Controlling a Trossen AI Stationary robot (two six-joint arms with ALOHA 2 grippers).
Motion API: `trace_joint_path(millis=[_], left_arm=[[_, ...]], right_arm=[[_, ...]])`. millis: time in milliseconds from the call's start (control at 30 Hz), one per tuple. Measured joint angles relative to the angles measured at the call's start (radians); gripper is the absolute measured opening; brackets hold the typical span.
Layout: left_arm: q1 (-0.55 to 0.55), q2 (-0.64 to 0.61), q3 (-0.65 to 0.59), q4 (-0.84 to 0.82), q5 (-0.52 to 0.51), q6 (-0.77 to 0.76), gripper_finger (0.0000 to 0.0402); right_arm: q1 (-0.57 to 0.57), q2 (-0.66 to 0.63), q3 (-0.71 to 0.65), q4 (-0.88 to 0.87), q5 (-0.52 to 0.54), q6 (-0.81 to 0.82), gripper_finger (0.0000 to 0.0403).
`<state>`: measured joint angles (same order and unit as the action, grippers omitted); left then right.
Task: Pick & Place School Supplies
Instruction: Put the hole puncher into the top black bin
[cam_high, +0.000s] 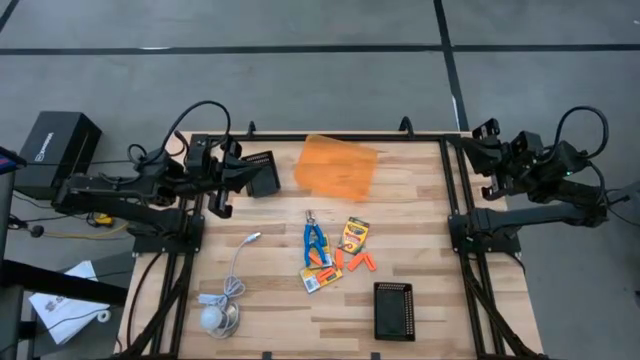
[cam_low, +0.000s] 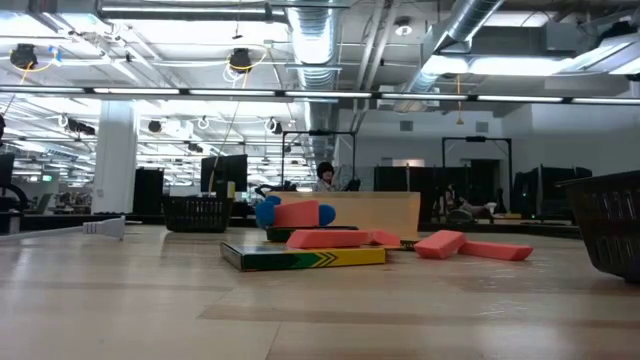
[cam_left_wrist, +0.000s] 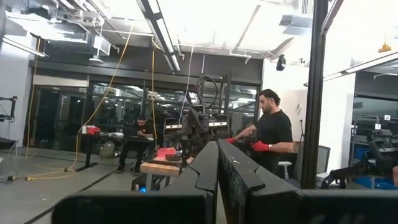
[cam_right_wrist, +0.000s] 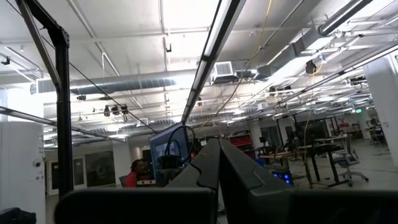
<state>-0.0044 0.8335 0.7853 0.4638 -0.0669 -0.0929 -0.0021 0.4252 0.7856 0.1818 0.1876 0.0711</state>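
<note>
The school supplies lie in the middle of the table. Blue-handled pliers (cam_high: 314, 241) lie flat beside one yellow-and-green crayon box (cam_high: 354, 235). A second crayon box (cam_high: 320, 280) lies nearer, also flat in the low view (cam_low: 300, 257). Several orange sticks (cam_high: 352, 263) lie between them (cam_low: 440, 243). My left gripper (cam_high: 232, 160) (cam_left_wrist: 217, 149) hovers shut over the far left corner. My right gripper (cam_high: 485, 150) (cam_right_wrist: 219, 149) is shut beyond the far right edge. Neither is near the supplies.
An orange translucent pouch (cam_high: 338, 165) lies at the far middle. One black tray (cam_high: 262, 172) sits beside my left gripper, another (cam_high: 393, 310) near the front right. A white cable with a round puck (cam_high: 220, 315) lies front left. People stand in the room beyond.
</note>
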Motion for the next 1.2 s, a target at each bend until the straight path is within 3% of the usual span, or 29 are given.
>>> trace_joint_path(millis=[300, 433, 633, 867, 1000, 1200], left_arm=[[0.016, 0.058, 0.0, 0.016, -0.08, -0.003, 0.0], [0.06, 0.119, 0.0, 0.01, -0.092, -0.12, 0.0004], [0.111, 0.174, 0.0, -0.115, -0.019, -0.204, 0.0057], [0.137, 0.239, 0.0, -0.497, 0.075, -0.253, 0.0131], [0.127, 0.321, 0.0, -0.575, 0.091, -0.293, 0.014], [0.126, 0.492, 0.002, -0.6, 0.173, -0.548, 0.0131]], right_arm=[[0.0, 0.0, 0.0, 0.015, -0.002, 0.09, 0.0], [0.0, 0.0, 0.0, 0.013, -0.003, 0.108, 0.0], [0.001, 0.051, 0.0, -0.023, -0.001, 0.19, 0.0013], [0.0, 0.174, 0.074, -0.213, 0.206, 0.171, 0.0082], [0.0, 0.215, 0.139, -0.289, 0.291, 0.131, 0.011], [-0.001, 0.236, 0.22, -0.409, 0.387, 0.112, 0.0132]])
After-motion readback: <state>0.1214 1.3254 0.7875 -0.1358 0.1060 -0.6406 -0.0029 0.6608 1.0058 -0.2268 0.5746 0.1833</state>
